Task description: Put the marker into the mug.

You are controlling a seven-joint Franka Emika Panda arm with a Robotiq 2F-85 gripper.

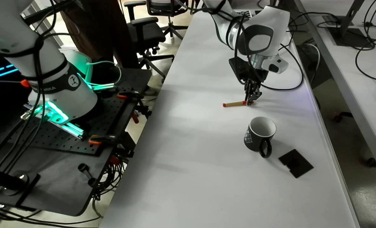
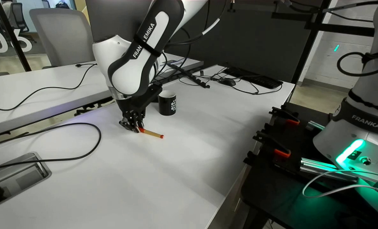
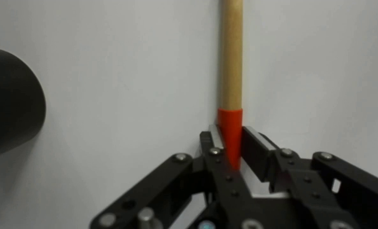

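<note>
Pinching slim cylindrical marker (image 3: 232, 82): jointed claw (image 3: 231, 137).

My fingers (image 3: 255, 152) are black, with silver screws and grey edges, low in the wrist view. The marker (image 3: 232, 86) is tan along its barrel and red at the end I hold; in both exterior views its far tip is red too. The mug (image 1: 255, 139), right of centre in an exterior view, is black outside, white inside, with a white print on its left. The tabletop (image 1: 191, 174) is pale grey, and the flat square (image 1: 297, 164), lower right, is black. My arm (image 2: 131, 73) is white with dark grey panels.
</note>
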